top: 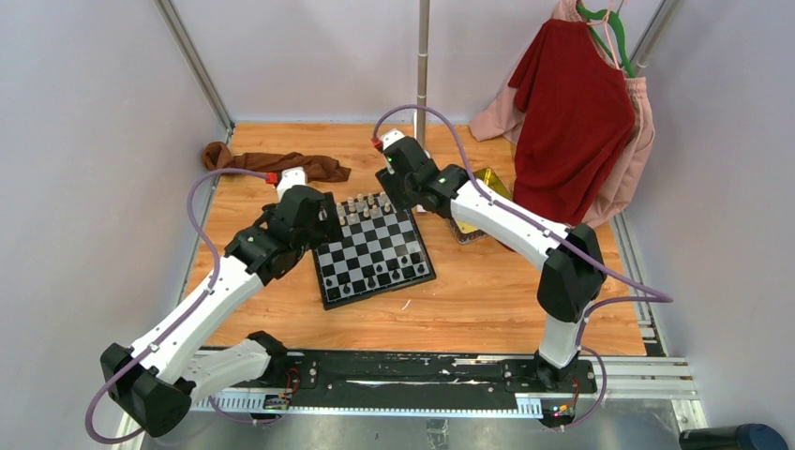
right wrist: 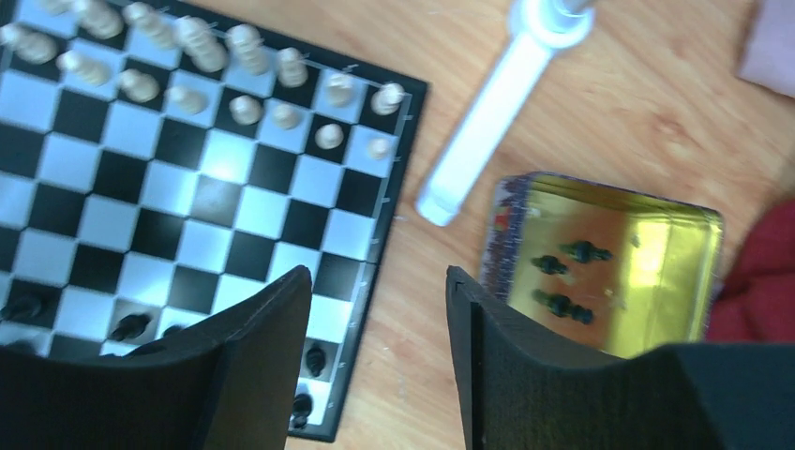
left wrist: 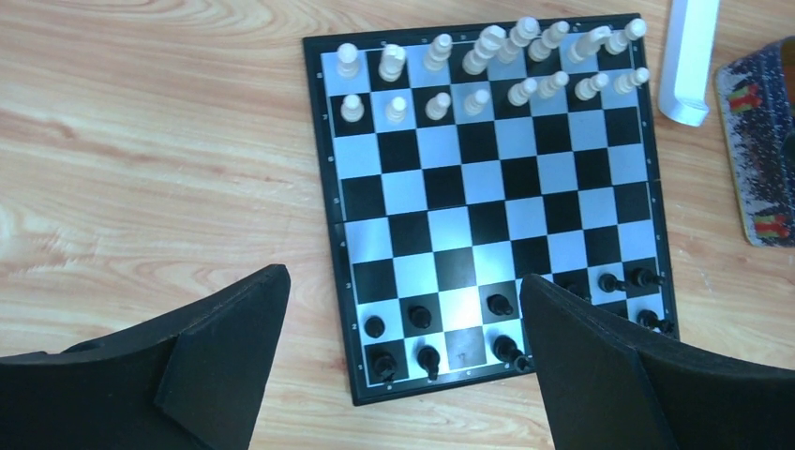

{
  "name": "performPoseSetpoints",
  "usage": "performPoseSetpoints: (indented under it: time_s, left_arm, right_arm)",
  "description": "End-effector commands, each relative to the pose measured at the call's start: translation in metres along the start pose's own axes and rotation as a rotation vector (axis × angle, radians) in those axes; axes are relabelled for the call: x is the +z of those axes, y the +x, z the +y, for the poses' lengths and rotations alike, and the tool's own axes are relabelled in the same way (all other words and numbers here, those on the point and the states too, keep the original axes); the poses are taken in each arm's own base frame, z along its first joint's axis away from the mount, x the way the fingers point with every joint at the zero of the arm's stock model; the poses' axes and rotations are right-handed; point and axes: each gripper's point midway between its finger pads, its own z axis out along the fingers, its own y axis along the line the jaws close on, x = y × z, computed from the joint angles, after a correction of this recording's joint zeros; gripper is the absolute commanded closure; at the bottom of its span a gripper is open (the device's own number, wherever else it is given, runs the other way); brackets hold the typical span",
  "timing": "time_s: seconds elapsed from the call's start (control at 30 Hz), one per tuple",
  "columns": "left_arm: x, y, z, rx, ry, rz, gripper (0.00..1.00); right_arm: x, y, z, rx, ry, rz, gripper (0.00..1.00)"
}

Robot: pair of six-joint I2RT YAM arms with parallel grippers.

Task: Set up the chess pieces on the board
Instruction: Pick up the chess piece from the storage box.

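I have both arms reaching over the board (left wrist: 478,183), which lies flat on the desk (top: 487,300) between them. Both sets of fingers are released.

The left fingers (left wrist: 216,347) are spread wide with nothing between them. In their own camera they frame the near, black side of the board. The right fingers (right wrist: 244,366) are parted and empty too. They hang over the board's right border, and bare desk shows through the gap.

The pale pieces (left wrist: 438,49) fill the two far rows, one on every square. The black pieces (left wrist: 421,317) stand in the two near rows, with several bare squares among them on the left half. One of the left fingers hides part of those rows, so I cannot count them.

Just right of the board sits a gold tin (right wrist: 600,187), open side up. Three more black pieces (right wrist: 562,305) lie on its floor, apart from one another. A pole (right wrist: 487,122) rises from the desk beside the tin's far corner.

A brown cloth (top: 281,161) is bunched at the far left of the desk. A red garment (top: 572,112) hangs at the far right, above the tin's side.
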Motion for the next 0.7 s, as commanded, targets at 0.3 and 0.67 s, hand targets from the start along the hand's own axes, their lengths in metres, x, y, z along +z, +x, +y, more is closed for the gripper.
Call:
performPoseSetpoints:
  time_s: [0.3,0.67]
  left_arm:
    - [0.010,0.031,-0.026,0.086,0.175,0.075,0.00]
    - [0.008,0.036,-0.020,0.081,0.168,0.072,0.00]
  right_arm:
    - [-0.018,0.016,-0.117,0.159,0.420,0.019,0.33]
    - [-0.009,0.072,-0.170,0.370,0.508,0.104,0.34]
